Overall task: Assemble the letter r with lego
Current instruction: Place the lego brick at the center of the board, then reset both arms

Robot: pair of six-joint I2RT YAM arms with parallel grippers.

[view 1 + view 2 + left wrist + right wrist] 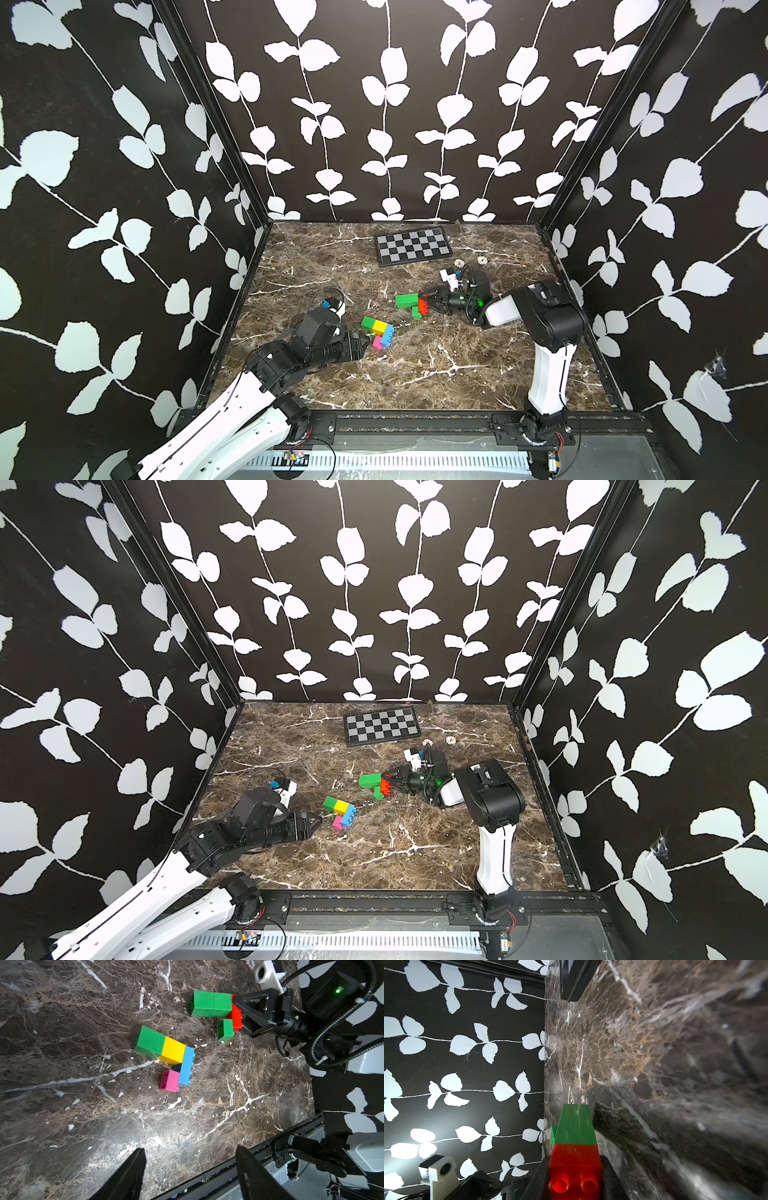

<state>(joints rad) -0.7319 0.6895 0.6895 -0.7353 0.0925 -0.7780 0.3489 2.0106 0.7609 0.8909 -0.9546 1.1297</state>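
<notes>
Eight lego bricks in two joined groups on my marble tabletop (457,365). By colour they count four green, one yellow, one blue, one pink and one red. Group one lies mid-table, free of both my grippers. It is a row made of one green end brick (149,1041) touching the yellow brick (173,1050), which meets the long blue brick (187,1066) set crosswise. The pink brick (169,1080) sits against the same face of the blue, at its other end. Group two lies farther back and toward my right. It is a green pair (212,1004) set end to end against the long red brick (236,1020), with a fourth green brick (225,1029) touching the red beside them. My right gripper (426,304) is pinched on the red brick, one finger on each side; I cannot tell whether this group rests on the marble. My left gripper (189,1150) is spread and holds nothing, just beside group one on the pink brick's side. One checkerboard (413,246) lies flat at the back. Two small round caps (459,262) lie near it, and the print on one is too blurred to read.
</notes>
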